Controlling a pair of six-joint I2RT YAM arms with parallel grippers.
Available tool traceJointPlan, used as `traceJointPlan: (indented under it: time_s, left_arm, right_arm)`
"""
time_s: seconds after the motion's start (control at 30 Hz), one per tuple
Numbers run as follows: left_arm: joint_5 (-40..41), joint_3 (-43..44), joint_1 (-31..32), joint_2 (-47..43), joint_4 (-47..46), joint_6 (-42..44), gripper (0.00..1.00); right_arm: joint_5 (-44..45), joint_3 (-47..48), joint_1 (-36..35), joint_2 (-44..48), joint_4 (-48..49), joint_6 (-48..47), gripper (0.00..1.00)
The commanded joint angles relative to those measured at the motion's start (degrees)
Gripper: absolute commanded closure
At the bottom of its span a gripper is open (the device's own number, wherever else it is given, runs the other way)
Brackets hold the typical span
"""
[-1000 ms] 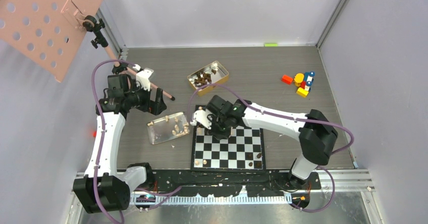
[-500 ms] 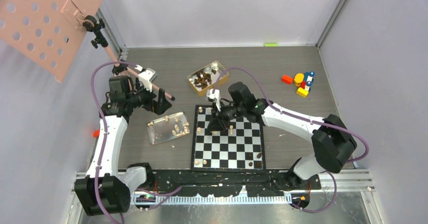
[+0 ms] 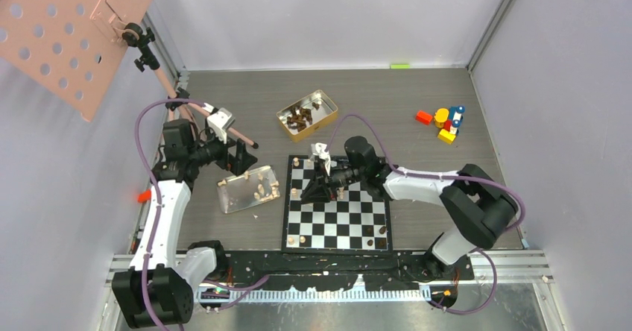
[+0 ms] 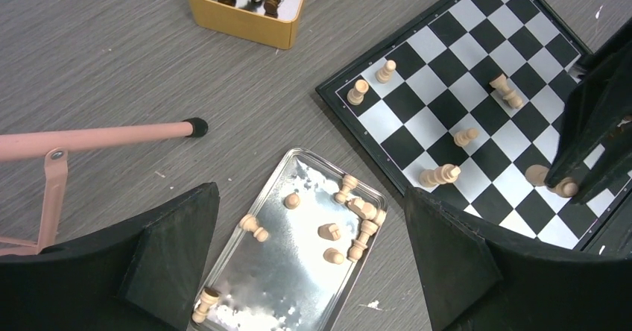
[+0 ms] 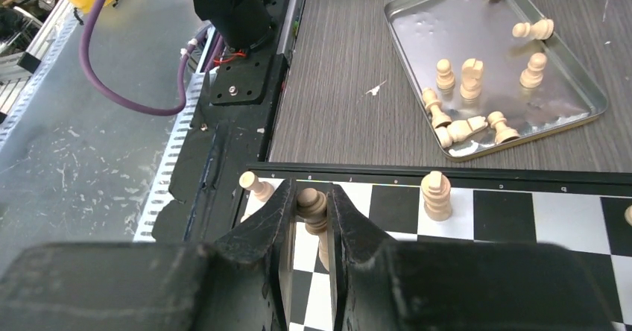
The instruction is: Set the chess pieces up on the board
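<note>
Chess piece (image 5: 313,203), pale, stands upright in the right tool (image 5: 308,219), which is clamped on it over an edge square of the board (image 5: 566,219). Its long axis is vertical, so the move is probably straight down. Left tool (image 4: 309,195) gapes wide above the tray (image 4: 246,294) of pale pieces (image 4: 330,232).

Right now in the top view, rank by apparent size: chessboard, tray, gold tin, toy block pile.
1. Chessboard, clearly the largest.
2-3. Tray and gold tin look about alike; the tin sits farther back, so I won't rank them.
4. Toy block pile, the smallest.
</note>
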State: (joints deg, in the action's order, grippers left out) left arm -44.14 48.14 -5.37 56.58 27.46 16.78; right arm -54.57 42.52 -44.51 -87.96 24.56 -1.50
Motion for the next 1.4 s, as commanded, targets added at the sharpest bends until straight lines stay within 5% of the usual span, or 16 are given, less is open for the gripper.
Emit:
traceJointPlan:
  time_s: [0.0,0.23,0.33,0.5,0.97,1.37]
  left_arm:
    - [-2.28,-0.71,0.14,-1.79,-3.49,2.25,0.02]
    - [-2.41,-1.7,0.09,-3.38,-3.47,2.51,0.02]
    - [-2.37,-2.2,0.09,-3.69,-3.4,2.8,0.02]
    - [-2.52,-2.49,0.09,-3.99,-2.99,3.72,0.02]
    - [-2.92,-3.43,0.09,-3.85,-3.32,5.02,0.02]
    - [-0.1,2.82,1.07,-4.68,4.62,4.56,0.03]
  right_arm:
    - [-2.6,-4.14,0.24,-4.31,21.52,6.56,0.95]
    - [-1.22,-9.84,0.85,-15.39,52.4,18.39,0.96]
    - [-1.13,-10.46,1.08,-19.47,57.71,20.42,0.97]
    - [0.14,-11.06,1.16,-21.25,57.88,19.45,0.95]
    - [0.34,-11.58,1.19,-22.1,57.33,19.01,0.61]
    - [-0.34,-8.55,3.65,-11.53,38.42,13.38,0.39]
